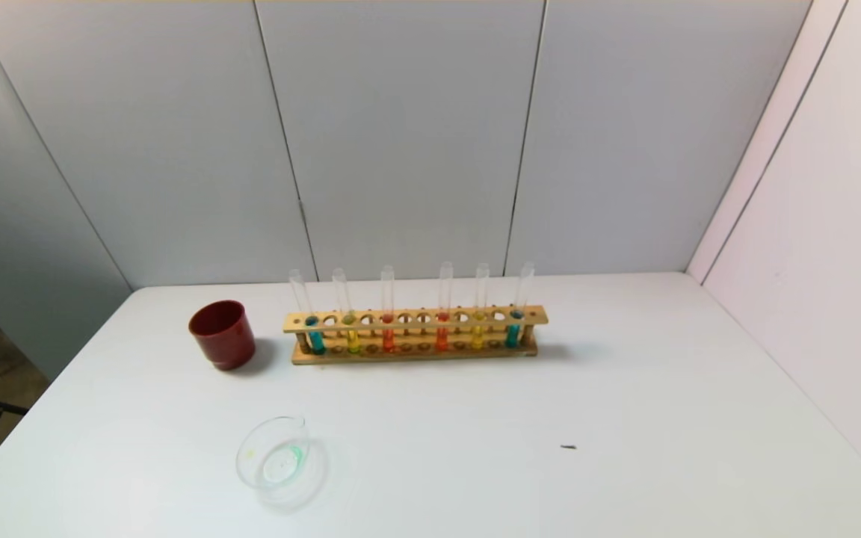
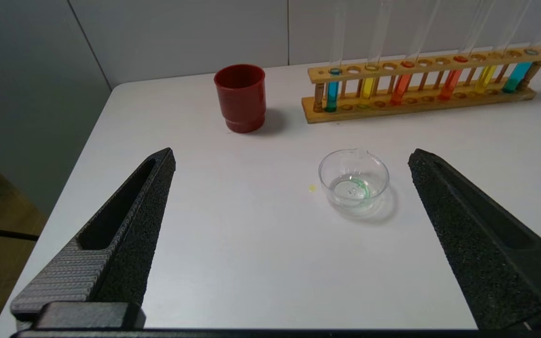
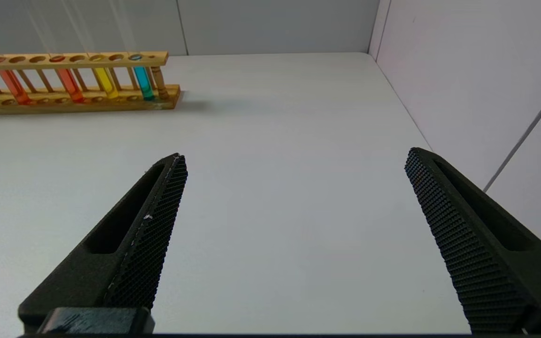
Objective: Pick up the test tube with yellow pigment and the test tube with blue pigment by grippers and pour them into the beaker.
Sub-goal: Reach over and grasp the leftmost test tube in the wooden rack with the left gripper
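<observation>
A wooden rack (image 1: 415, 320) at the back of the table holds six upright tubes. Blue pigment tubes stand at its left end (image 1: 315, 341) and right end (image 1: 513, 334). Yellow pigment tubes (image 1: 353, 341) (image 1: 477, 336) stand just inside them, with two red-orange tubes between. The clear beaker (image 1: 277, 459) sits near the front left with a green trace at its bottom. My left gripper (image 2: 293, 155) is open and empty, above the table, short of the beaker (image 2: 353, 180). My right gripper (image 3: 296, 155) is open and empty over bare table, the rack's right end (image 3: 158, 101) far ahead.
A dark red cup (image 1: 223, 334) stands left of the rack. A small yellow drop (image 2: 312, 188) lies beside the beaker. A tiny dark speck (image 1: 567, 447) lies on the table's front right. Grey panels wall the table at the back and right.
</observation>
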`<state>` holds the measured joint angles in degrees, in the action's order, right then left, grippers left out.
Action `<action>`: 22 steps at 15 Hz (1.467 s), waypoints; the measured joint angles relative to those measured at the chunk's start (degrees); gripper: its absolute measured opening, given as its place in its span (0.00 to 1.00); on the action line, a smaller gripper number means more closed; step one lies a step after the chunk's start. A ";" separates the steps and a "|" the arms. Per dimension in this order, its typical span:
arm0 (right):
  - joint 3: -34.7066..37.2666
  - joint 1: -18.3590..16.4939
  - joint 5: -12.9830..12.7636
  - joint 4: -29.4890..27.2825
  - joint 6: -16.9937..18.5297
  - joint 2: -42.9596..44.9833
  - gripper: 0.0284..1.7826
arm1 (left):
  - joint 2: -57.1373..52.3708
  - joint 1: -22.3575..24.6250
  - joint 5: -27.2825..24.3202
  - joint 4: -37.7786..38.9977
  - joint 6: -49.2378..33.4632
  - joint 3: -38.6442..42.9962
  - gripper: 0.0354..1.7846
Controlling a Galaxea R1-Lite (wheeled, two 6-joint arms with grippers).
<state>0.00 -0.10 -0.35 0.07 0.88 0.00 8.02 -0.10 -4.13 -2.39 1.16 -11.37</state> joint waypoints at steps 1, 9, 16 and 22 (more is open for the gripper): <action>0.00 0.00 0.00 0.02 0.00 0.00 0.95 | 3.44 -0.01 -0.41 0.22 -0.63 -3.69 0.98; 0.00 0.00 0.02 0.00 -0.02 0.00 0.95 | 34.56 -0.89 -4.29 12.31 -0.98 -18.81 0.98; 0.00 0.00 0.02 0.00 0.00 0.00 0.95 | 61.84 -13.98 7.66 29.61 -1.40 -24.54 0.98; 0.00 0.00 0.00 0.00 0.00 0.00 0.95 | 80.85 -18.01 12.57 46.74 -4.74 -24.89 0.98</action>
<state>0.00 -0.10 -0.35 0.07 0.88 0.00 88.87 -18.10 8.44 44.35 -3.58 -36.27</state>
